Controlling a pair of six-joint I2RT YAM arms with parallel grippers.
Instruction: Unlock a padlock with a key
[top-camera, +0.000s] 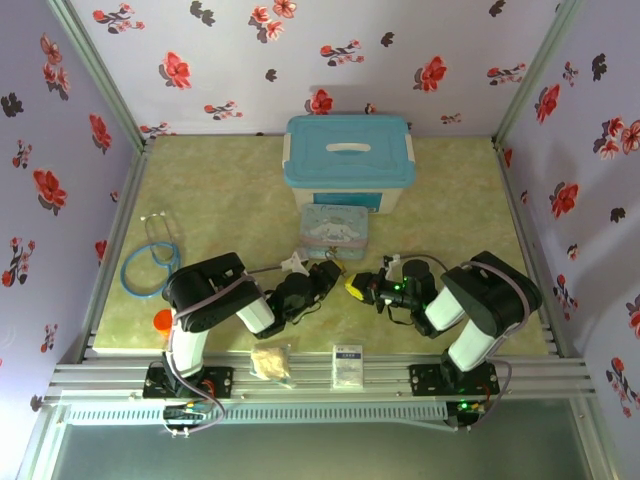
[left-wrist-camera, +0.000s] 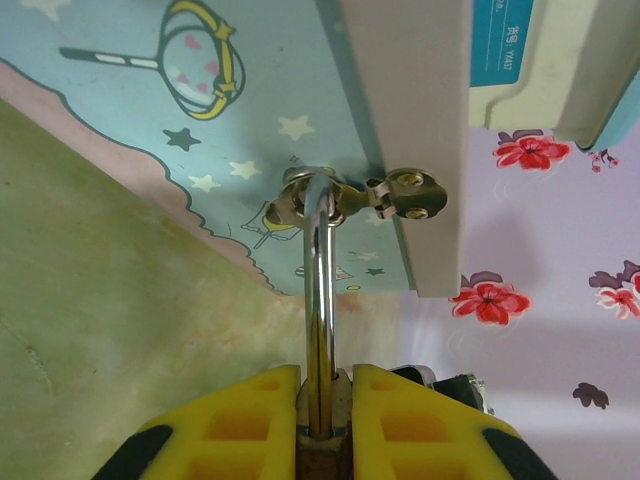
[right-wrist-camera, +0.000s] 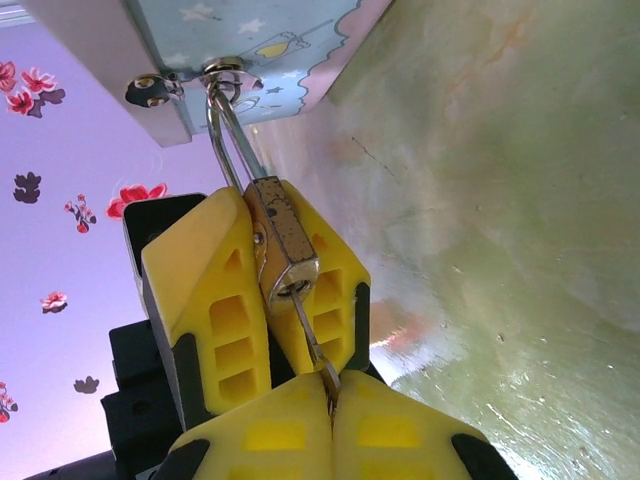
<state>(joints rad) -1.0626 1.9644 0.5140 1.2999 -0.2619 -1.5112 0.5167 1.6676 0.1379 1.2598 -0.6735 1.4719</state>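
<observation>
The padlock (right-wrist-camera: 283, 245) is a small brass body whose silver shackle (left-wrist-camera: 320, 290) hooks through the metal hasp (left-wrist-camera: 310, 195) of the blue cartoon tin (top-camera: 335, 227). My left gripper (left-wrist-camera: 325, 385) is shut on the padlock body, with its yellow fingers (right-wrist-camera: 215, 290) on either side of it. The thin dark key (right-wrist-camera: 318, 355) sits in the keyhole at the padlock's lower end. My right gripper (right-wrist-camera: 332, 395) is shut on the key's head. In the top view the left gripper (top-camera: 322, 277) and right gripper (top-camera: 357, 288) meet tip to tip just in front of the tin.
A large white box with a blue lid (top-camera: 348, 160) stands behind the tin. A blue stethoscope (top-camera: 150, 262) and an orange piece (top-camera: 163, 321) lie at the left. A white packet (top-camera: 348, 365) and a beige lump (top-camera: 271, 362) rest on the front rail.
</observation>
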